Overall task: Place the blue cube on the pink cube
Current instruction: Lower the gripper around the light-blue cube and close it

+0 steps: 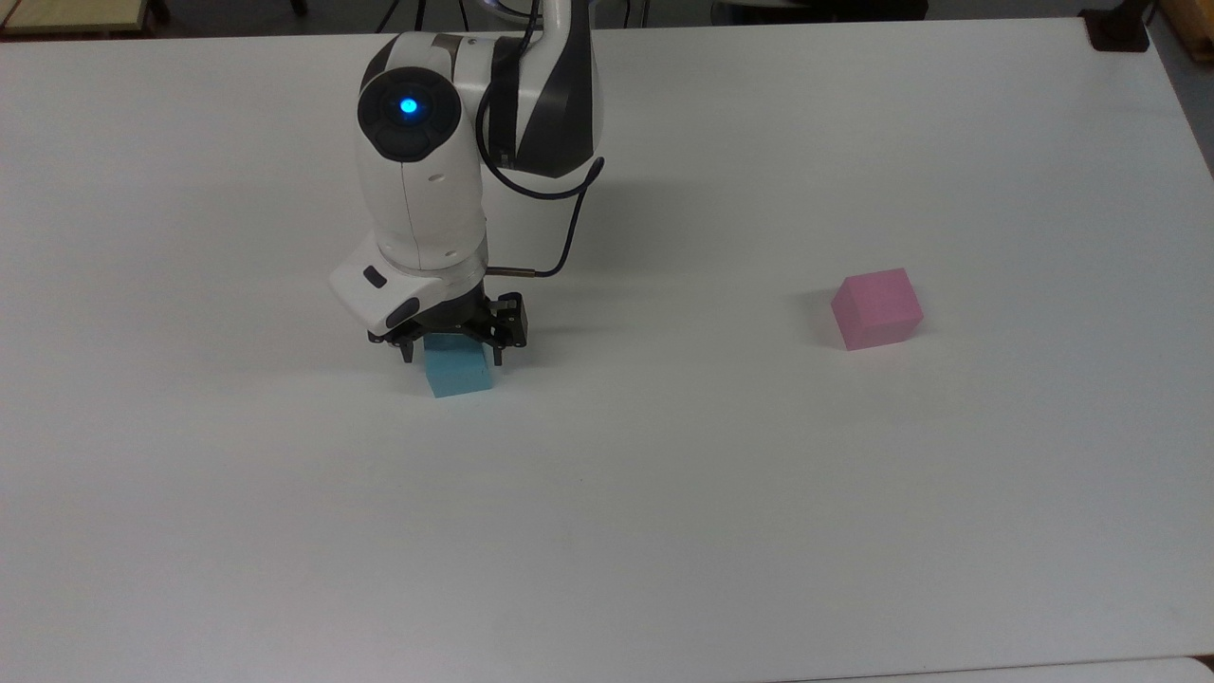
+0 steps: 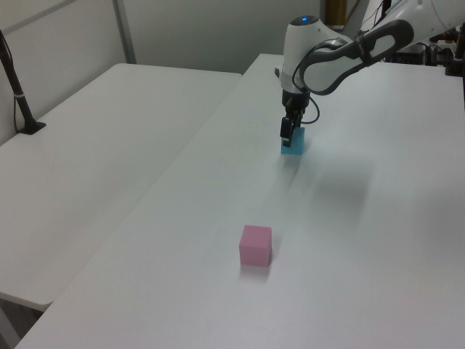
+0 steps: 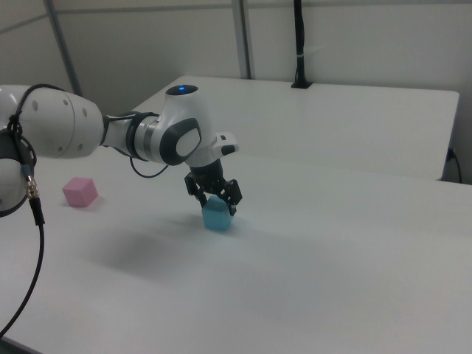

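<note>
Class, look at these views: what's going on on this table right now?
A robot arm has its end effector lowered over the blue cube, with open fingers on either side of it, not yet closed. The cube sits on the white table. The pink cube stands apart, far toward the top view's right, with nothing on it. So the stacking hasn't begun; the grasp looks like the next step.

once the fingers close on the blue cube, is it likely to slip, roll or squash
The blue cube has flat faces, so it probably won't roll, and the gripper straddling it open should get square contact. Its matte surface suggests decent friction, so slipping seems unlikely. It looks like light foam, so it may dent slightly under a hard squeeze, though the pictures can't confirm the material.
</note>
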`<state>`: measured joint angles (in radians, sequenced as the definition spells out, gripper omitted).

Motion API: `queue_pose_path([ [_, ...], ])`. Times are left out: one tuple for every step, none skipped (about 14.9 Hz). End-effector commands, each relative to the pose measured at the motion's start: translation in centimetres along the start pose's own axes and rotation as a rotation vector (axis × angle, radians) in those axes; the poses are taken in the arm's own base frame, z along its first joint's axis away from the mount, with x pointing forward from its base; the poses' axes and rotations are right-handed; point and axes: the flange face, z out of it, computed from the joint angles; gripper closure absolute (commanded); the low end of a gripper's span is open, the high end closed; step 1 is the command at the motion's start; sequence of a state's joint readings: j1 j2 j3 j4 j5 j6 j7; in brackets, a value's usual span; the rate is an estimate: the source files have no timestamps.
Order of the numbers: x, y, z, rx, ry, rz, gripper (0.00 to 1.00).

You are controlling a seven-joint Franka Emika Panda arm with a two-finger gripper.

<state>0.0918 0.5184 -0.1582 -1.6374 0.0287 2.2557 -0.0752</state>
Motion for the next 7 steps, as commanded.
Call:
queue_pose_path([
  [-0.1, -0.3, -1.1, -0.004, 0.018, 0.020, 0.46],
  [-0.1, -0.4, -1.3, -0.004, 0.013, 0.019, 0.48],
  [-0.3, -0.4, -1.9, 0.001, 0.002, 0.021, 0.48],
  [-0.4, -0.5, -2.7, 0.003, -0.007, 0.026, 0.49],
  [-0.6, -0.8, -3.2, 0.006, -0.021, 0.031, 0.49],
  [-0.8, -0.9, -4.2, 0.010, -0.029, 0.036, 0.49],
  [-1.0, -1.3, -5.2, 0.015, -0.036, 0.034, 0.49],
])
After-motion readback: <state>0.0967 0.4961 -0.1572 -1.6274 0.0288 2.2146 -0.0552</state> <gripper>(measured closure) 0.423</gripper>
